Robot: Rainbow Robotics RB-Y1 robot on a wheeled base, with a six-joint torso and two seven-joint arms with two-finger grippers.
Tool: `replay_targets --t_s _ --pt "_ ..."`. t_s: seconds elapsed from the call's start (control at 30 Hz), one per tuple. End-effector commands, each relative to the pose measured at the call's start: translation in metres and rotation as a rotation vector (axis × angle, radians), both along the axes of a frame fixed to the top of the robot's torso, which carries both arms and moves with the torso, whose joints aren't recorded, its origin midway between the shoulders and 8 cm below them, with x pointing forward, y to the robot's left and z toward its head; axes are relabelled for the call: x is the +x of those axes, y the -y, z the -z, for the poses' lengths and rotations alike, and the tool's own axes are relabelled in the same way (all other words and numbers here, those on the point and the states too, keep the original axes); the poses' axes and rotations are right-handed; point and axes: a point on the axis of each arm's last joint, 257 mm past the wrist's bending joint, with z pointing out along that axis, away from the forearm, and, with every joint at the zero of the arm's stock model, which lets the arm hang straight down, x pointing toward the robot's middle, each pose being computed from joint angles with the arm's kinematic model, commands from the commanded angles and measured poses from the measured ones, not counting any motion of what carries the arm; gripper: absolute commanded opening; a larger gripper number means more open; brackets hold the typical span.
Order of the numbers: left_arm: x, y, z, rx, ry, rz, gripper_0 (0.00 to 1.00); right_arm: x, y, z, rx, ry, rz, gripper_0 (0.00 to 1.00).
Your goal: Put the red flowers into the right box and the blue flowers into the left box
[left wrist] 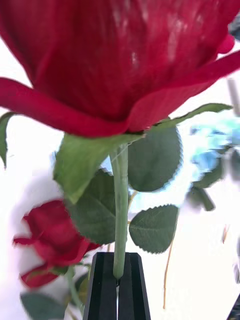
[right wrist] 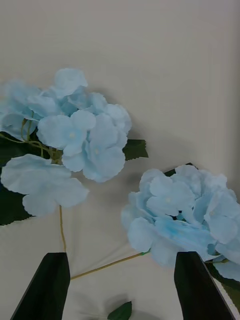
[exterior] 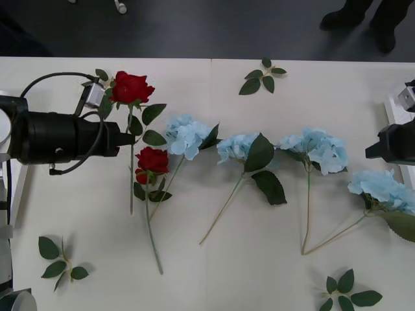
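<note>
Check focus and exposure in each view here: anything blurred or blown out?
Left wrist view: the held red rose is soft, the stem between the left hand fingers sharp, and the table behind is blown out. Right wrist view: evenly lit, blue flowers crisp with soft shadows. Front view: even light, no glare on the table.

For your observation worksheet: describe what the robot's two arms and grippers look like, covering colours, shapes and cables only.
The left gripper ends a thick, matte black cylindrical arm with a thin black cable looping over and under it and a small grey box at its wrist. Its fingers are flat, black and tapered. The right gripper has the same black wedge-shaped fingers; its arm is black and blocky, with a white part beside it.
</note>
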Motion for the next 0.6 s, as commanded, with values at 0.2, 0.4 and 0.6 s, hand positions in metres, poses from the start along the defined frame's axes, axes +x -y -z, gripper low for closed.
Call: replay_targets --t_s 0.2,0.4,0.6 --pt "-0.027 0.029 -0.080 -0.159 0.325 0.244 0.00 0.008 -0.047 -0.058 0.140 0.108 -0.053 0.61" --pt "-0.058 0.055 -0.127 -0.273 0.552 0.416 0.00 -0.003 -0.068 -0.100 0.215 0.210 -0.165 0.61" --pt "-0.084 0.078 -0.140 -0.263 0.738 0.568 0.00 -0.029 -0.075 -0.120 0.251 0.282 -0.290 0.62"
